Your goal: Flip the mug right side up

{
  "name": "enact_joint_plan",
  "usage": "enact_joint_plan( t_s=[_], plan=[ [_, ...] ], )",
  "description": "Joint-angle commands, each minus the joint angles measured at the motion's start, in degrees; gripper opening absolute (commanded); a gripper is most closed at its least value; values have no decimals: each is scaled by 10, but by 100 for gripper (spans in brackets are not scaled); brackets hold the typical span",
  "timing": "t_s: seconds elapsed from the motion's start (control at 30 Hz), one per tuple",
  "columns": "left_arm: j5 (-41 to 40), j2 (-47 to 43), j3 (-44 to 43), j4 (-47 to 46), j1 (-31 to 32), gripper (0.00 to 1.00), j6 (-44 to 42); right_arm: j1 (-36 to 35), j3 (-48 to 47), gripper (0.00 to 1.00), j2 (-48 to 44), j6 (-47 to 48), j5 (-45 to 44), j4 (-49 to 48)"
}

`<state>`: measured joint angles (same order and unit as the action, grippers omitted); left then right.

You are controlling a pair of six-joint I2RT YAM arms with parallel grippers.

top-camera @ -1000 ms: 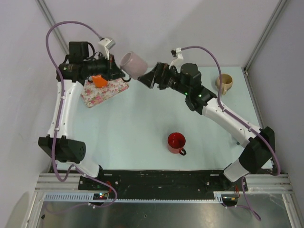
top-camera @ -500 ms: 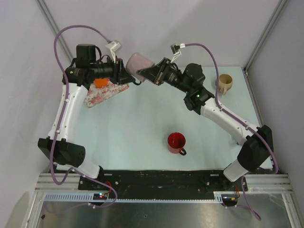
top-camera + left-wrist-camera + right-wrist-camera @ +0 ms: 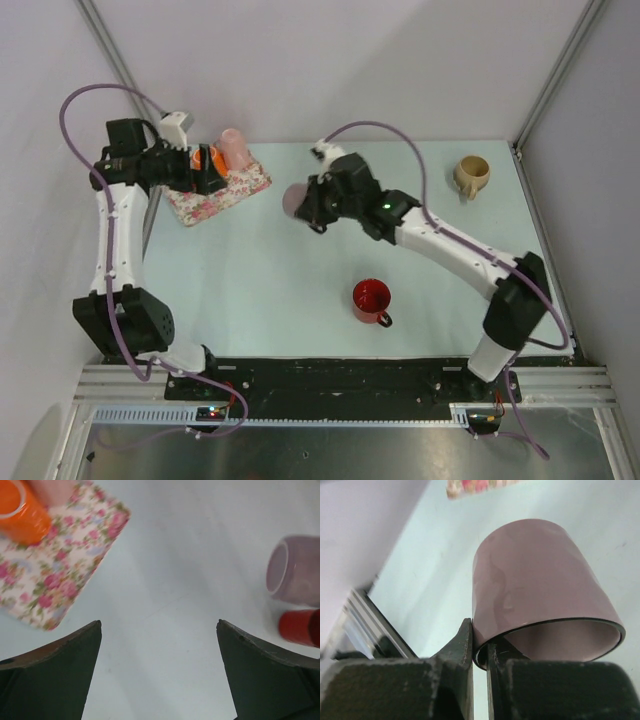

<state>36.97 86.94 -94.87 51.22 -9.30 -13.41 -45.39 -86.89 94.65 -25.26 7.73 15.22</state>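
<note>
Right gripper (image 3: pixel 479 645): we are pinching rim of pink mug (image 3: pixel 535 580), jaws closed on its wall. Mug held in the air, just right of floral mat (image 3: pixel 225 190). Left gripper (image 3: pixel 159 625): we are holding jaws wide, empty, over mat, beside orange cup (image 3: pixel 207 158).

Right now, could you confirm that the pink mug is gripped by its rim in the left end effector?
Not quite: it is the right end effector that grips the pink mug by its rim, with one finger inside and one outside, as the right wrist view shows. The left end effector stands open with nothing between its fingers.
</note>
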Motion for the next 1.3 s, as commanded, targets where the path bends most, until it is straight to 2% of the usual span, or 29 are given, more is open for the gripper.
enact_joint_plan(
  t_s=[0.0, 0.13, 0.2, 0.3, 0.37, 0.5, 0.7, 0.77, 0.83, 0.9, 1.0, 1.13, 1.27],
  plan=[
    [-61, -11, 9, -1, -44, 100, -47, -67, -139, 0, 82, 94, -22, 163],
    [-181, 31, -10, -1, -81, 100, -56, -152, -321, 0, 210, 240, 7, 392],
    [-227, 53, -19, -1, -92, 100, -68, -185, -411, 0, 274, 287, 8, 494],
    [-276, 94, -38, -2, -99, 100, -93, -215, -506, 0, 348, 323, 13, 591],
    [-290, 123, -55, -1, -100, 100, -113, -228, -532, 0, 379, 334, 13, 614],
    [-301, 184, -108, -1, -100, 100, -167, -246, -520, 0, 405, 351, -18, 624],
    [-310, 292, -227, -1, -97, 100, -218, -264, -503, 0, 428, 364, -48, 632],
    [-311, 323, -260, 0, -92, 100, -223, -270, -500, 5, 432, 368, -57, 630],
    [-317, 348, -275, -1, -87, 100, -231, -272, -500, 15, 436, 369, -63, 627],
    [-341, 370, -276, -1, -76, 100, -240, -272, -500, 27, 438, 370, -69, 624],
    [-352, 388, -260, -1, -56, 100, -245, -271, -501, 36, 438, 372, -70, 620],
    [-313, 406, -276, -2, -43, 100, -211, -269, -506, 48, 430, 372, -71, 614],
    [-255, 429, -343, -2, -42, 100, -174, -269, -514, 63, 405, 363, -72, 601]
  ],
)
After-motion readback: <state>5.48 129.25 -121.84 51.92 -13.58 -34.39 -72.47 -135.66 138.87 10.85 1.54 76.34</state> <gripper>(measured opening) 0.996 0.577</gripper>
